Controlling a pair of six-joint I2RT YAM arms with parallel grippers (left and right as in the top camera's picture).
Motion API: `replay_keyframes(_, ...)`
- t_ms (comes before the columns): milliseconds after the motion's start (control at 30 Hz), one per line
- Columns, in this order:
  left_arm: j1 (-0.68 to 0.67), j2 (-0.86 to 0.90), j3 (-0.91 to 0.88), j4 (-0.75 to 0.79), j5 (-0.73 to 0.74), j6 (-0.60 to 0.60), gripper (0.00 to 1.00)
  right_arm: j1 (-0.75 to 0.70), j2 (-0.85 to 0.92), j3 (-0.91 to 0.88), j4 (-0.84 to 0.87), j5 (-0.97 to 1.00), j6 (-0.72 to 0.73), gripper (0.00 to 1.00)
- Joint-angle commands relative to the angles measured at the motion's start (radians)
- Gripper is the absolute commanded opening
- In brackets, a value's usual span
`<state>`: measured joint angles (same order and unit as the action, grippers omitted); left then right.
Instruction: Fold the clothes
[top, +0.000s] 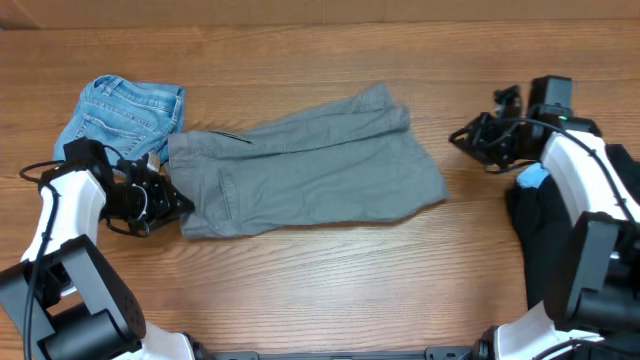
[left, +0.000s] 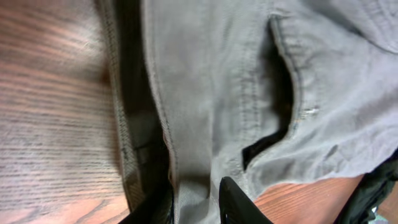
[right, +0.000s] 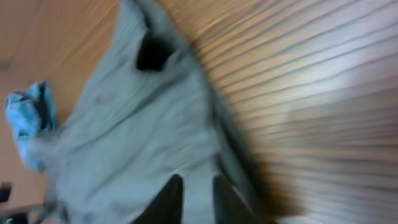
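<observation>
Grey shorts (top: 310, 165): waistband in gap of left claw (top: 178, 206), grip unclear; right claw (top: 462, 136) spread, well apart.

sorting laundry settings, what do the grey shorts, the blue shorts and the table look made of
Grey shorts: matte woven cloth, probably cotton twill; fine weave and stitched pocket seams show up close. Light-blue shorts: denim, faded wash, visible seams. Table: wood or wood-look laminate, streaky grain, slight sheen.

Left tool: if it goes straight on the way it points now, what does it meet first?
The waistband edge of the plain grey cloth shorts, which seems to lie directly before the left tool.
</observation>
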<state>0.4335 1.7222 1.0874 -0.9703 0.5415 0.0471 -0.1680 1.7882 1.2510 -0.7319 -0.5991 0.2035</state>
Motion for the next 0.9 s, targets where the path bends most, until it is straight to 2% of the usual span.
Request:
replay_keyframes(0,-0.045,-0.047,0.036,0.008,0.062,0.063,0.27,0.167,-0.003,0.005,-0.003,-0.003,0.006,0.17)
replay_keyframes(133,-0.115,-0.071,0.042,0.025,0.061,0.082,0.38,0.328,0.064,-0.036,0.077,0.25,0.117,0.16)
replay_keyframes(267,-0.156,-0.098,0.045,0.04,0.05,0.081,0.45,0.375,0.167,-0.056,0.116,0.423,0.275,0.12)
replay_keyframes(367,-0.158,-0.111,0.048,0.036,0.012,0.08,0.49,0.333,0.253,-0.056,-0.034,0.491,0.493,0.04)
replay_keyframes(500,-0.159,-0.111,0.048,0.037,0.013,0.08,0.5,0.279,0.256,-0.062,-0.233,0.638,0.643,0.04)
replay_keyframes(733,-0.159,-0.111,0.048,0.041,0.013,0.08,0.54,0.245,0.138,-0.062,-0.416,0.668,0.616,0.04)
replay_keyframes(833,-0.163,-0.111,0.048,0.048,0.03,0.08,0.55,0.246,0.039,-0.06,-0.37,0.63,0.489,0.06)
replay_keyframes(867,-0.171,-0.111,0.048,0.055,0.032,0.08,0.55,0.246,-0.006,-0.059,-0.339,0.61,0.434,0.12)
